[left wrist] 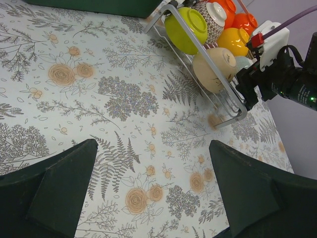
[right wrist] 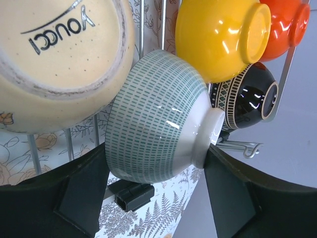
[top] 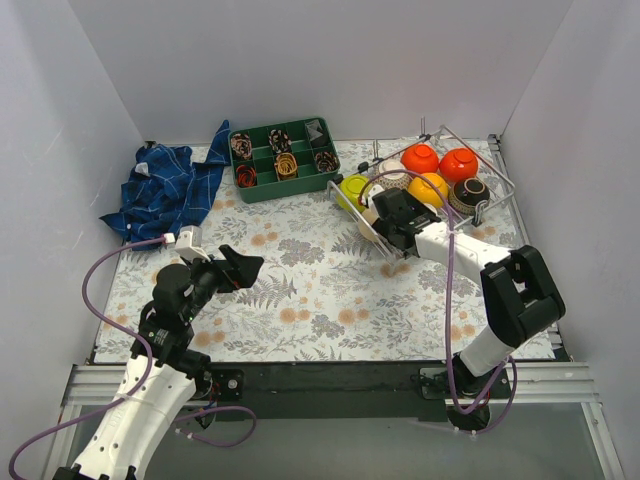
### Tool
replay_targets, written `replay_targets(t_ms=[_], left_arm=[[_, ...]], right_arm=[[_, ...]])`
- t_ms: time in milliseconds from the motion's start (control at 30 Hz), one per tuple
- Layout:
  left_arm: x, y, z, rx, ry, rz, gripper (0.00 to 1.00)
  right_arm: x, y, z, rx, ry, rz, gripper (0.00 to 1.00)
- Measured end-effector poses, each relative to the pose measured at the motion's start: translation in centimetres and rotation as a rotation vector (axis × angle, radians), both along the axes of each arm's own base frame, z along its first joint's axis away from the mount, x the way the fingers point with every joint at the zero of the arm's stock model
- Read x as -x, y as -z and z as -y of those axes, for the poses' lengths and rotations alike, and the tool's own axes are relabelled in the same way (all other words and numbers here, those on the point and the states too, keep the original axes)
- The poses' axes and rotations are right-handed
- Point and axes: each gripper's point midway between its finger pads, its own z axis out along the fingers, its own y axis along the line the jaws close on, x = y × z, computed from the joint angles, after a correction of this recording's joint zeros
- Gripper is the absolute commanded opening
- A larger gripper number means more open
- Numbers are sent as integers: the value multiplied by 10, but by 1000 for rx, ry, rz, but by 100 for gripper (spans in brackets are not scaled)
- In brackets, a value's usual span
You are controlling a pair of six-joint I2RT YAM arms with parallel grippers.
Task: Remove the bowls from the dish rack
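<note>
The silver wire dish rack (top: 500, 175) stands at the back right with several bowls on edge in it: lime green (top: 353, 187), white dotted (top: 393, 178), two red-orange (top: 420, 157), yellow-orange (top: 428, 187), dark patterned (top: 469, 193) and beige (top: 368, 215). My right gripper (top: 400, 232) is at the rack's near end. In the right wrist view it (right wrist: 156, 153) is shut on the pale mint bowl (right wrist: 158, 124), one finger at its rim and one at its foot, beside the beige bowl (right wrist: 59, 49). My left gripper (left wrist: 153, 188) is open and empty above the floral tablecloth, left of the rack (left wrist: 233, 116).
A green compartment tray (top: 283, 158) sits at the back centre. A crumpled blue checked cloth (top: 165, 190) lies at the back left. White walls close in three sides. A black rack foot (right wrist: 131, 193) sits just under the mint bowl.
</note>
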Motion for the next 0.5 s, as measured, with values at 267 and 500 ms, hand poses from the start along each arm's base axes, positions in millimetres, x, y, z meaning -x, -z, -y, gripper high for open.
replay_targets(t_ms=[267,500], left_arm=[[0,1,0,-1,3,-6,98],[1,3,3,-1,20,-16,98]], right_arm=[[2,-8,-4,-61,17,-4,13],[2,-26,-2,-124,52,31,12]])
